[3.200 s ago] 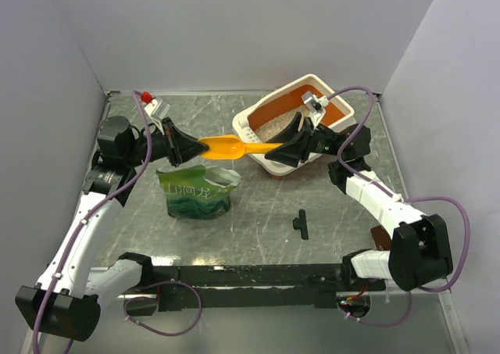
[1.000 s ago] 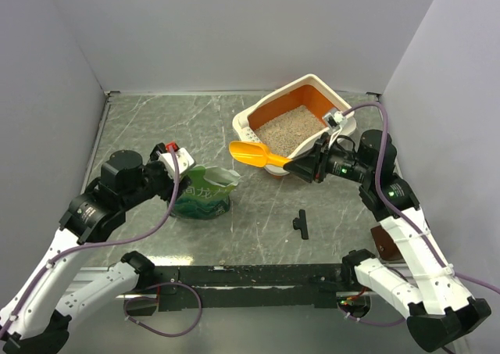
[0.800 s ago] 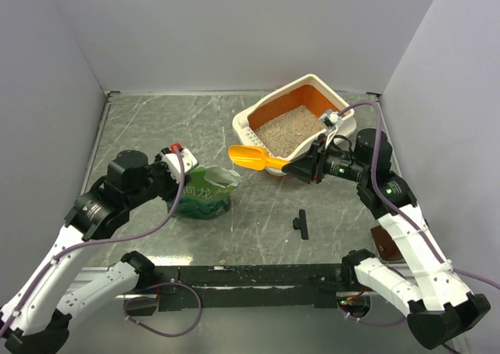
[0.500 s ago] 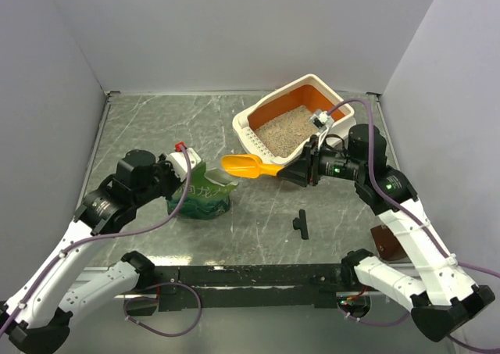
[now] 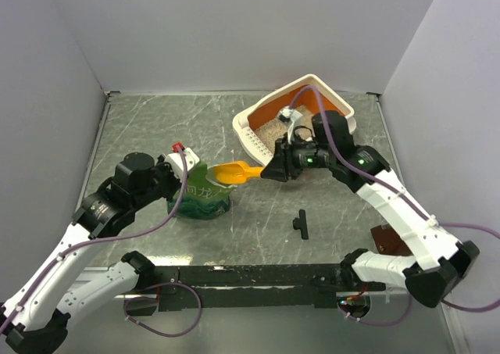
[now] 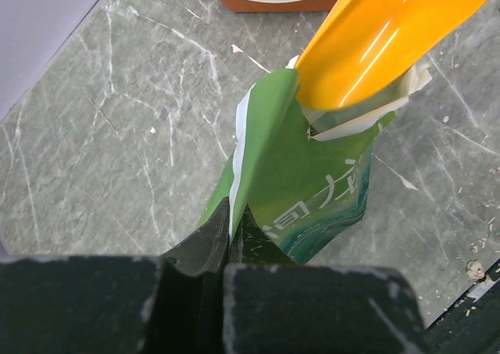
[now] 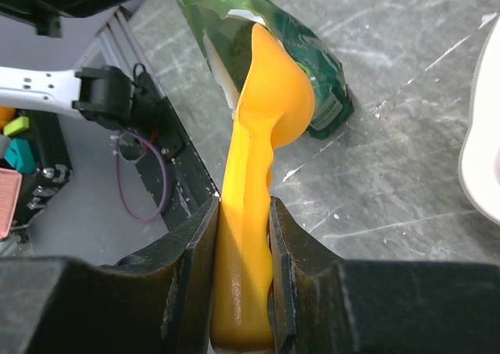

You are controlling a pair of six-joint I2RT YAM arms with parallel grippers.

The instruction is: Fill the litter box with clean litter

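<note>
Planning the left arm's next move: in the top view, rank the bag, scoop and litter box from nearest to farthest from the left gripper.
1. The bag, front left: the left gripper pinches its edge.
2. The scoop, just right of that, at the bag's mouth, held by the right gripper.
3. The litter box, back right, farthest.

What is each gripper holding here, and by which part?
The left gripper pinches the green bag by one side edge; right gripper clamps the orange scoop by its handle.
</note>
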